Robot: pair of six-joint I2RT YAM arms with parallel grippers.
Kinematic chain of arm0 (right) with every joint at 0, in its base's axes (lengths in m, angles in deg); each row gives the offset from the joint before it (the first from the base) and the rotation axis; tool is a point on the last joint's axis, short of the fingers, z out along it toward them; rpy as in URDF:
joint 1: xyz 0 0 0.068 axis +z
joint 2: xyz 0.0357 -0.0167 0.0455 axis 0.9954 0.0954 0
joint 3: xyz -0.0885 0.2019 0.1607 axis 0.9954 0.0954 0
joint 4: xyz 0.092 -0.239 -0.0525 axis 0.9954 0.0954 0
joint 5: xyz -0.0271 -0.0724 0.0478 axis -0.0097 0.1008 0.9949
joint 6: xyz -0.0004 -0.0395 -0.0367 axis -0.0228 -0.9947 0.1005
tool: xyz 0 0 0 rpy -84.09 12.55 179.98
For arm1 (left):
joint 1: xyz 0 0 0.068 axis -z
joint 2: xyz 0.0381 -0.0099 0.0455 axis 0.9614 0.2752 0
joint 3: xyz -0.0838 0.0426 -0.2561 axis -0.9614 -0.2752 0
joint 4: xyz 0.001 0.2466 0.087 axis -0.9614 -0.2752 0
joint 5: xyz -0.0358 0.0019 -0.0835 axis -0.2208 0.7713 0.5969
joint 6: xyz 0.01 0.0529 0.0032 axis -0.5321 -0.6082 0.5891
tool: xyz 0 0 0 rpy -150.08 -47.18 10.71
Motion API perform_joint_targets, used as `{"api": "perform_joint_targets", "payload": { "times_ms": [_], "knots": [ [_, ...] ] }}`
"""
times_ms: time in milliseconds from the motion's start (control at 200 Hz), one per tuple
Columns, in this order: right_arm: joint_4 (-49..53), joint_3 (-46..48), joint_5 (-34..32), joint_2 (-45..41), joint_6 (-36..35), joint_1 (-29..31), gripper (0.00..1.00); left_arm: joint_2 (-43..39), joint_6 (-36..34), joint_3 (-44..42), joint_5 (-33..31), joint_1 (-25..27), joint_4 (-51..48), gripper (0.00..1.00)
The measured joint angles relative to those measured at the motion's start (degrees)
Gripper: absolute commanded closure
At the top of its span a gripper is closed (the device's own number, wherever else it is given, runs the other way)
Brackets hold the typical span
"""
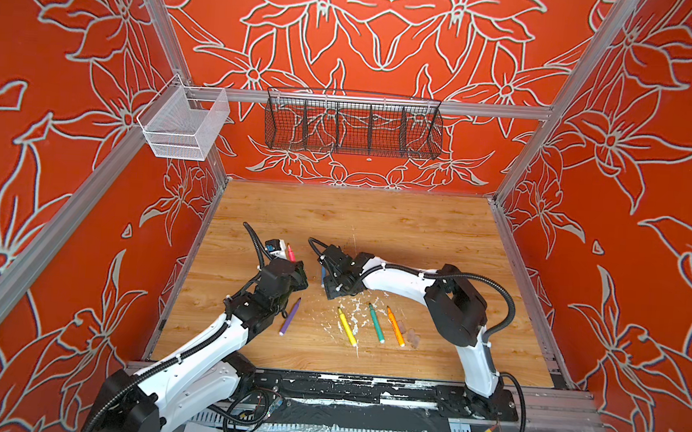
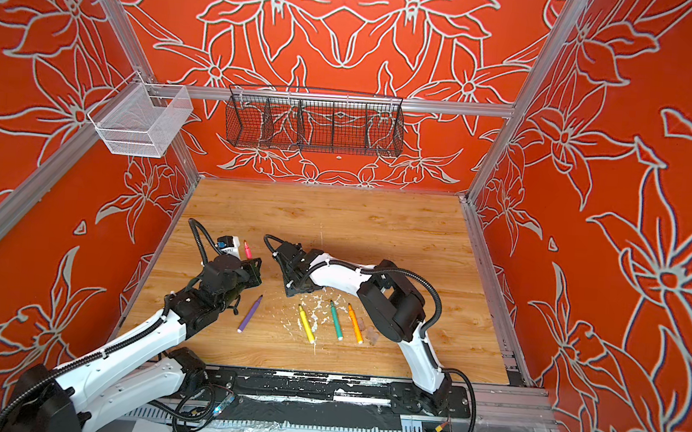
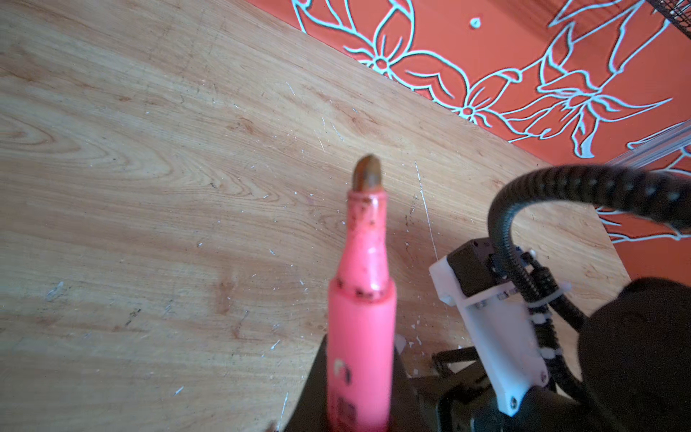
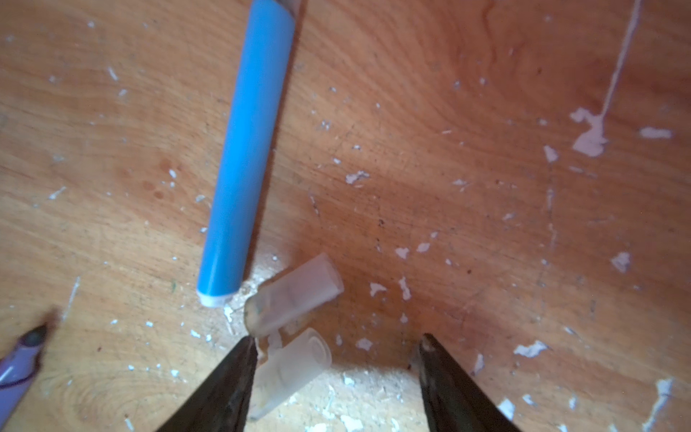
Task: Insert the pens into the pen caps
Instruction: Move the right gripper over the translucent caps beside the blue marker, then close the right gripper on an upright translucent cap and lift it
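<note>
right gripper (image 4: 336, 338) is spread wide, pointing down at the table (image 1: 336, 216) and holding nothing. one cap (image 4: 291, 370) lies on its side between the fingers (image 4: 232, 381), tucked right up against one of them, though i can't tell if it actually touches. the other cap (image 4: 295, 295) lies just past the fingertips, touching the first one or near enough. that other cap sits just beside the pale plug end of the blue pen (image 4: 248, 149), which lies flat on the wood and in both top views is mostly hidden under the gripper. left gripper (image 1: 292, 262) is off to the left of the blue pen, apart from it, and pinched tight on the pink pen (image 3: 361, 318), with the pen's dark bare tip sticking out past the jaws. purple pen (image 1: 290, 316) lies flat, left of the blue pen and nearer the front edge, tip aimed roughly back toward it. yellow pen (image 1: 347, 327), green pen (image 1: 376, 322) and orange pen (image 1: 395, 326) lie in a loose row right of the blue pen, also nearer the front edge, all uncapped. two more caps (image 1: 401, 326) show as faint pale stubs just beside the orange pen, on its far side from the blue pen. white flecks (image 4: 589, 138) are scattered all round the blue pen.
</note>
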Motion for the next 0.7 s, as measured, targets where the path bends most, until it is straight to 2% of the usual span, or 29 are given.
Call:
{"api": "perform_joint_targets", "payload": {
  "times_ms": [275,696],
  "knots": [
    [-0.07,2.91,-0.68,-1.77,0.46,0.0,0.4,-0.07,0.02,0.0,0.0,-0.37,-0.28,1.0],
    [0.37,3.78,-0.9,-2.27,1.51,-0.02,0.64,-0.04,0.2,0.0,0.0,-1.01,-0.33,1.0]
  ]
}}
